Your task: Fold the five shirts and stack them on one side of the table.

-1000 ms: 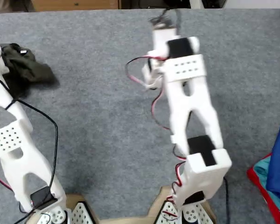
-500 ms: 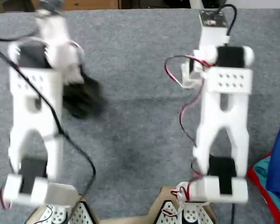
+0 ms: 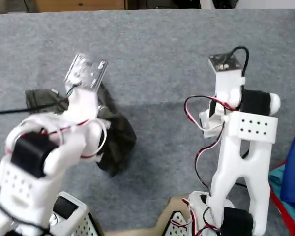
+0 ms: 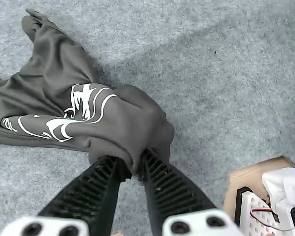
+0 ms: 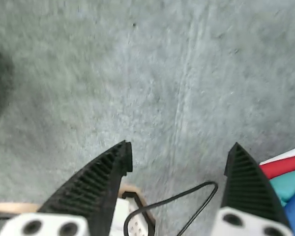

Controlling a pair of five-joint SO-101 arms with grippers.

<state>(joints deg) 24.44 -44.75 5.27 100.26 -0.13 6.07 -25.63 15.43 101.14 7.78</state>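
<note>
The shirt (image 4: pixel 88 113) is dark olive-grey with a white swirling print. It is crumpled, with one part trailing flat on the table (image 3: pixel 162 49) and the other bunched up. The left gripper (image 4: pixel 131 164) is nearly closed, pinching the bunched fold between its black ribbed jaws. The shirt lies well apart from the stack (image 3: pixel 291 179) of folded blue, teal and red shirts, across the table from it. The right gripper (image 5: pixel 180 147) gapes wide with nothing in it, near the stack, over grey surface.
</note>
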